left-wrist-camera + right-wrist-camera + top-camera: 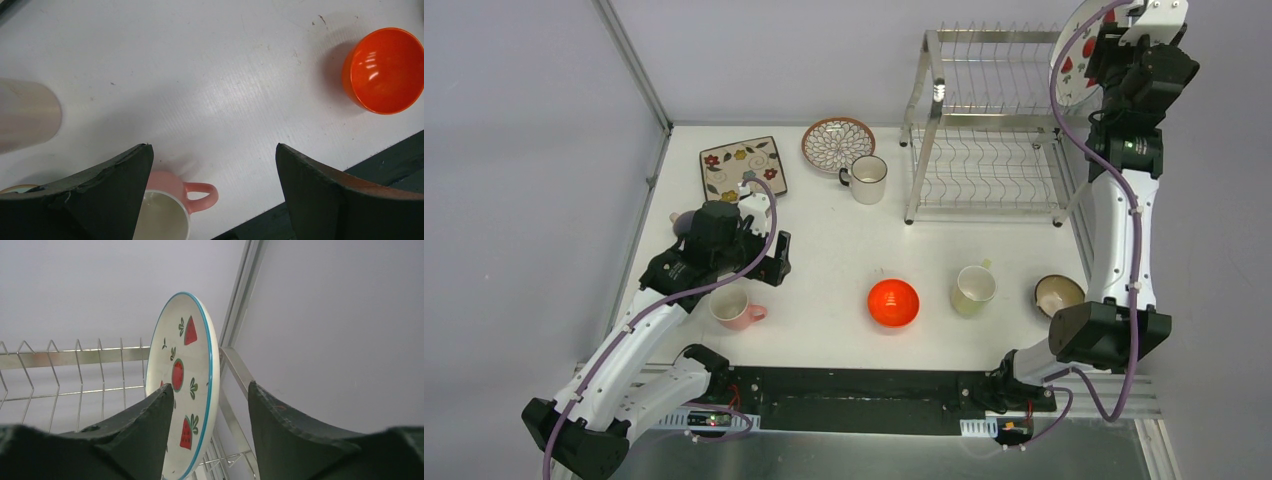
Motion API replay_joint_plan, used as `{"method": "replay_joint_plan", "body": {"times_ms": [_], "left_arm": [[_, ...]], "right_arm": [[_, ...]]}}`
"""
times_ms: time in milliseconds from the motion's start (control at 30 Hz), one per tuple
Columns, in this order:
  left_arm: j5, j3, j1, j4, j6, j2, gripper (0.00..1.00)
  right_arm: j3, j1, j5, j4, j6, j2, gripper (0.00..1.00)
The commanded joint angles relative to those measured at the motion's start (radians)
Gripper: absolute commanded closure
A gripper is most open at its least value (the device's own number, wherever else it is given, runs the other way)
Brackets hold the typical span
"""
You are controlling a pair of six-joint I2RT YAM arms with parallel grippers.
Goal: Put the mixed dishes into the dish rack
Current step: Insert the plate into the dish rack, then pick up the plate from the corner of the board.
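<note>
Glossy round strawberry plate (pixel 182 355) on edge in the upper slots of the silver wire dish rack (pixel 75 357). Right gripper (pixel 210 386) parted around its blue rim, not clamped; left gripper (pixel 214 147) spread wide, empty, over the pink cup (pixel 167 181).

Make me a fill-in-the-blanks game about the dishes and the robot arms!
1. The blue-rimmed white plate with red fruit stands on edge on the silver wire dish rack, on its ____ shelf.
2. The handled cup by the open left gripper is ____.
3. Only ____ dish is in the rack.
Missing words: upper; pink; one.
</note>
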Motion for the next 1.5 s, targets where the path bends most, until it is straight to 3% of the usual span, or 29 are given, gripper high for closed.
{"method": "replay_joint_plan", "body": {"times_ms": [0,133,233,267,533,800,1267,1467], "left_arm": [[-0.007,-0.003,0.01,0.036,0.016,-0.007,0.02],[-0.005,-0.004,0.01,0.036,0.016,-0.006,0.02],[-0.003,-0.002,0.01,0.037,0.018,-0.005,0.02],[-0.001,-0.002,0.01,0.036,0.016,-0.005,0.02],[-0.006,-0.005,0.01,0.037,0.01,-0.001,0.01],[-0.046,-0.006,0.01,0.033,-0.001,0.001,0.01],[-0.167,0.037,0.01,0.017,-0.073,0.082,0.01],[-0.241,0.131,0.01,0.067,-0.02,0.186,0.08]], "right_arm": [[0.061,-0.003,0.007,-0.064,0.05,-0.046,0.35],[0.097,-0.003,0.001,-0.161,0.1,-0.067,0.2],[0.119,-0.001,0.022,-0.249,0.172,-0.086,0.02],[0.121,-0.001,0.021,-0.285,0.197,-0.094,0.01],[0.12,0.011,-0.16,-0.491,0.476,-0.215,0.0],[0.002,0.045,-0.294,-0.679,0.683,-0.369,0.0],[-0.428,0.083,-0.476,-0.843,0.758,-0.652,0.0],[-0.585,0.127,-0.506,-0.837,0.74,-0.752,0.0]]}}
